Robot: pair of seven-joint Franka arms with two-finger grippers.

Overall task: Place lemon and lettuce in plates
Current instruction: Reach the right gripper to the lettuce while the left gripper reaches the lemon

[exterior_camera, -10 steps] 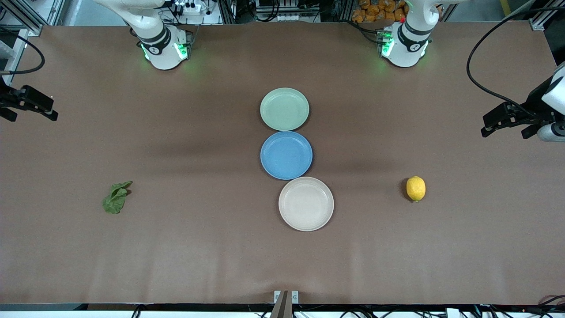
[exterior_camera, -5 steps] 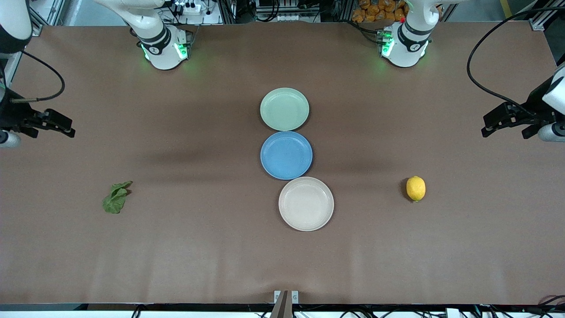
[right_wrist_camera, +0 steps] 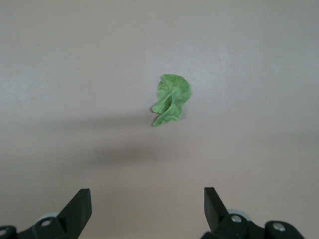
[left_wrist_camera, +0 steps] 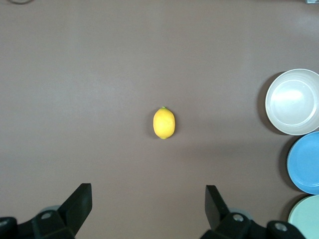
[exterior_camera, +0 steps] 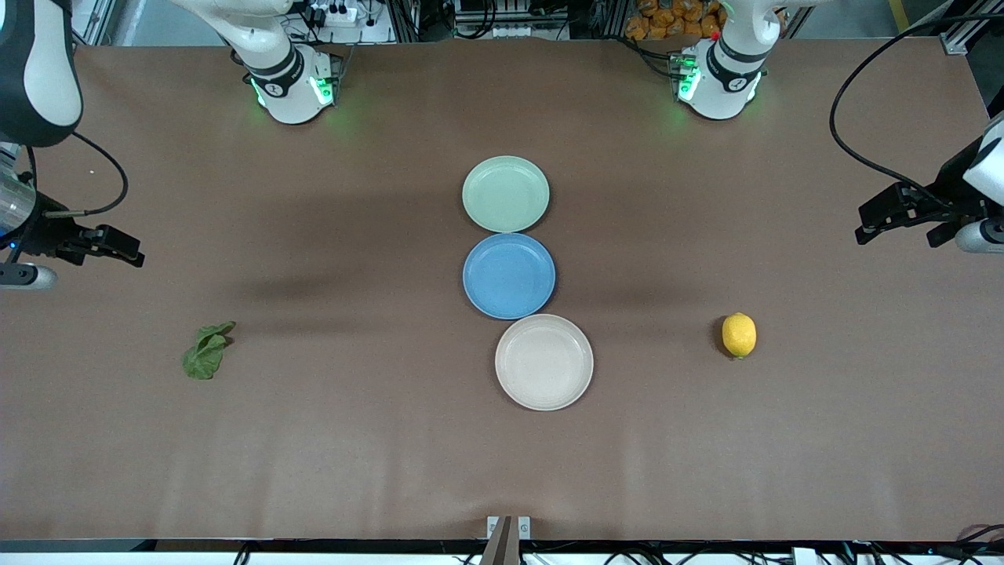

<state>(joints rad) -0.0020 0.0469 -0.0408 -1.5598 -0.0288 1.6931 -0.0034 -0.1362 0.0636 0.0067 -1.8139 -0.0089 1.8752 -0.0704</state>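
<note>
lemon [left_wrist_camera: 163, 123] alone on table [left_wrist_camera: 89, 64] | jaws apart, empty | three plates at edge

The brown bench [exterior_camera: 314, 439] carried three plates in a touching row at its middle: mint plate [exterior_camera: 505, 194], blue plate [exterior_camera: 508, 275], beige plate [exterior_camera: 543, 362]. The lettuce [exterior_camera: 206, 351] lay toward the right arm's end, the lemon [exterior_camera: 739, 334] toward the left arm's end.

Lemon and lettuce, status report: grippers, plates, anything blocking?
Left gripper open, over bare table. Right gripper open, over bare table. Lemon and lettuce on table, mint plate and beige plate empty. Nothing blocking.
</note>
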